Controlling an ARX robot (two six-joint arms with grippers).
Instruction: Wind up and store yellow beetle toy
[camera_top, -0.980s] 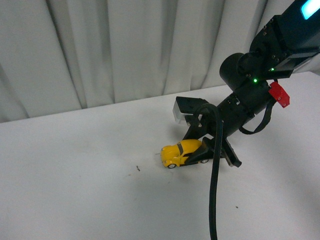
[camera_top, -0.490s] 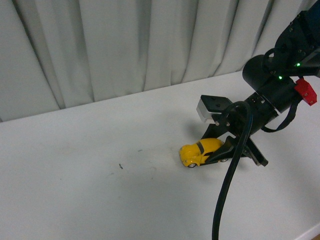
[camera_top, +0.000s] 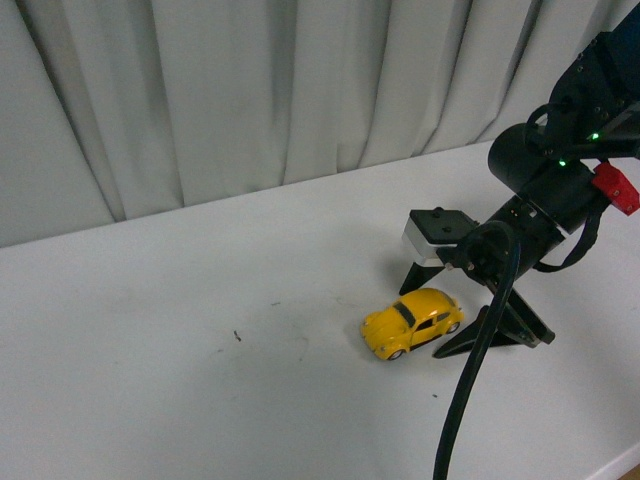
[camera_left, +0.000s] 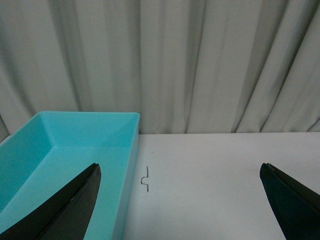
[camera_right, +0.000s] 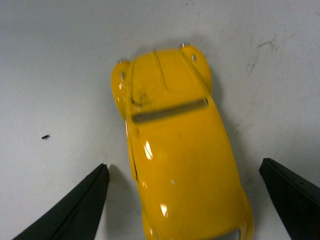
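Change: my right end effector (camera_top: 452, 310) has released the yellow car (camera_top: 412, 322); its fingers stand apart on either side of it.
Car: free on the counter (camera_top: 200, 390).
Left end effector (camera_left: 185, 205): apart, empty.
Remaining: storing in the blue bin (camera_left: 60, 150), I judge.

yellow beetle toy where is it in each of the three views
Front view: the yellow beetle toy sits right of centre on the white table, inside the open right pincer.
Left wrist view: not in it; only a teal bin, the curtain and the table show.
Right wrist view: it fills the middle, seen from above, between two dark fingers.
Shared landmark: the white table, in all three.
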